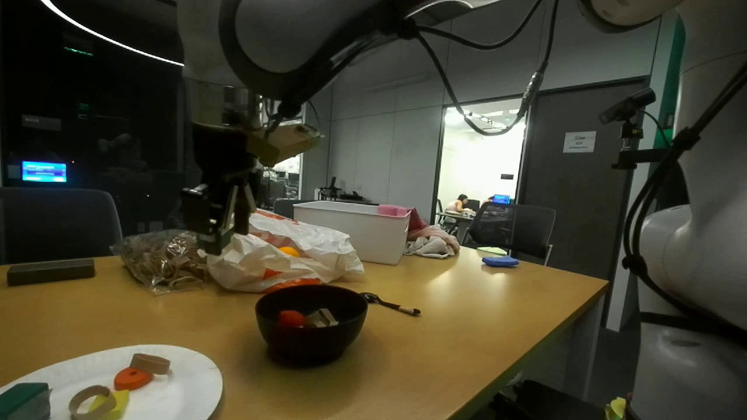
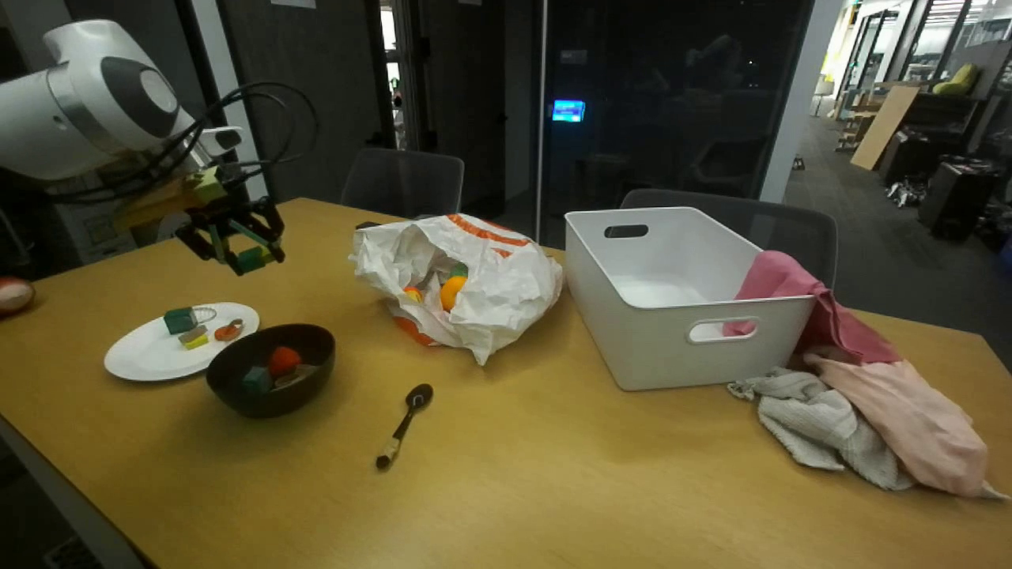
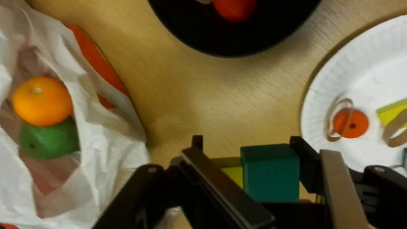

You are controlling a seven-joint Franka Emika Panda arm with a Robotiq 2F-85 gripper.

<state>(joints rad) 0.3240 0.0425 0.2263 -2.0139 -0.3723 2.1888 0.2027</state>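
My gripper point(image 3: 248, 147) is closed around two blocks pressed side by side, a green block point(image 3: 271, 173) and a yellow block point(image 3: 233, 175). The green one meets the right finger; the left finger partly covers the yellow one. In both exterior views the gripper point(image 1: 216, 240) point(image 2: 257, 258) hangs high above the table. Below it, in the wrist view, lie a black bowl point(image 3: 219, 39) with a red round thing, and a white paper plate point(image 3: 349, 74) bearing an orange disc point(image 3: 359, 122), a yellow block and wooden rings. A white bag point(image 3: 92, 140) holds an orange and a green fruit.
A black spoon point(image 2: 407, 423) lies near the bowl point(image 2: 269, 403). Behind stands a white bin point(image 2: 672, 348), with pink and grey cloths point(image 2: 893, 419) beside it. A clear plastic bag point(image 1: 163, 259), a dark bar point(image 1: 49, 271) and a blue item point(image 1: 499, 261) also rest on the table.
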